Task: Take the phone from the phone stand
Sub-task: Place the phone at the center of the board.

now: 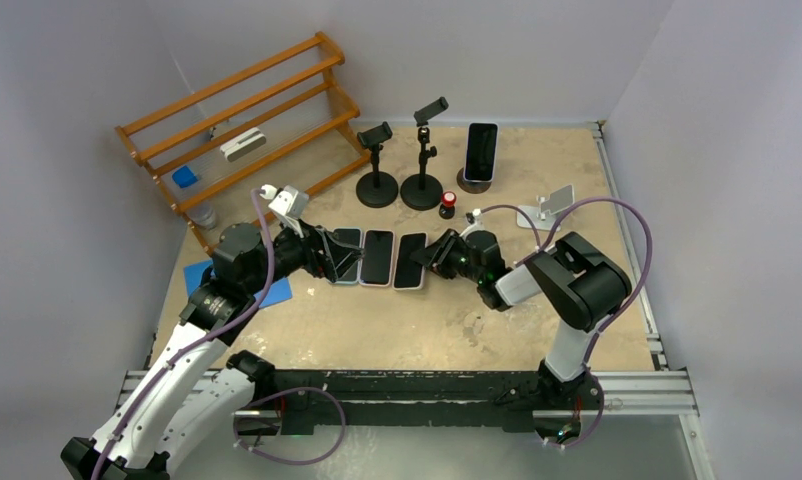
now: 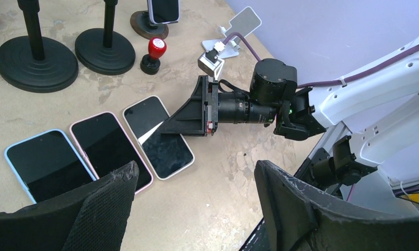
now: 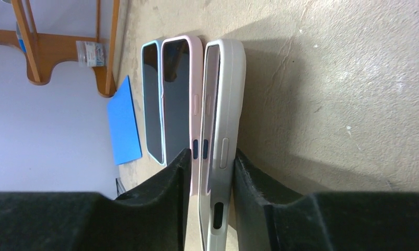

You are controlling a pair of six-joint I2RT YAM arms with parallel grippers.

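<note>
Right tool point(image 3: 212, 155) straddles white-cased phone point(image 3: 231, 94) on table point(image 3: 327, 104).

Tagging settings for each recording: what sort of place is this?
Probably a robotics lab test cell: plain white walls box in the table, an aluminium rail fronts it, and phones and stands look staged.

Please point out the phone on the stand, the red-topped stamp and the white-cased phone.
phone on the stand point(image 1: 481, 150): top external view, its screen.
red-topped stamp point(image 2: 156, 47): left wrist view, its red top.
white-cased phone point(image 3: 228, 94): right wrist view, its side edge.
</note>
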